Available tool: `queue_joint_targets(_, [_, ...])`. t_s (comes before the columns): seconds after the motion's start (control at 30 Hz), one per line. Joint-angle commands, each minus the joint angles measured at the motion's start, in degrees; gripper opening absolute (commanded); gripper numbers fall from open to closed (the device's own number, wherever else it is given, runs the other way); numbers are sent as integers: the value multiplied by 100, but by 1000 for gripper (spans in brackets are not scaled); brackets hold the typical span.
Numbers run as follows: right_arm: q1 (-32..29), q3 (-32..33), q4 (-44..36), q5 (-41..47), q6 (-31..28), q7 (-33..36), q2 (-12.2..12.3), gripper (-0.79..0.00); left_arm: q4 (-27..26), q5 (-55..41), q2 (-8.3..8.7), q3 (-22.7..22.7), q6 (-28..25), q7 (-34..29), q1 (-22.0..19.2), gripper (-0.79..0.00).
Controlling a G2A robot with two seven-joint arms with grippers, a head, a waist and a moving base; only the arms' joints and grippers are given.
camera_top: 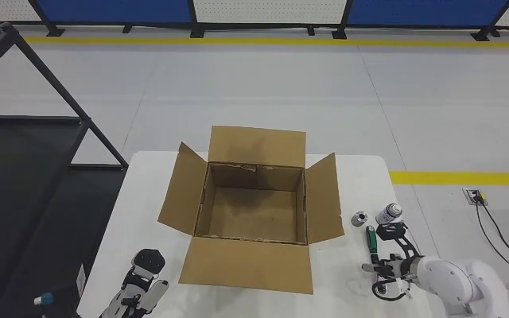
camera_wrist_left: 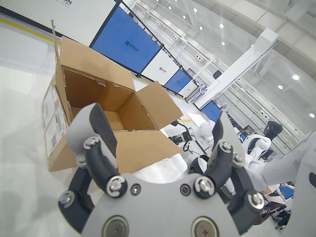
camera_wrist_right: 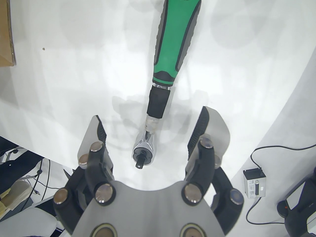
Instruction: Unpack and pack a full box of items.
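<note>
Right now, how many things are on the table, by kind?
box: 1
ratchet: 1
can: 1
socket: 1
Total: 4

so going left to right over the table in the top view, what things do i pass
cardboard box → small metal cylinder → green-handled ratchet → can
</note>
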Motion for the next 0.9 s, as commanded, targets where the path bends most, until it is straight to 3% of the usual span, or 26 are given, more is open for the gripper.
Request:
queue_joint_targets(0.0, [53,-52,41,-18,22,5,-2,-406,0,0,0,0,0,0,0,0])
queue_joint_targets(0.63, [291,-368,209,-201,201,85,4,-443,0,0,0,0,0,0,0,0])
queue_joint_targets(0.87, [396,-484,282,-244,241,97,0,-505,0,0,0,0,0,0,0,0])
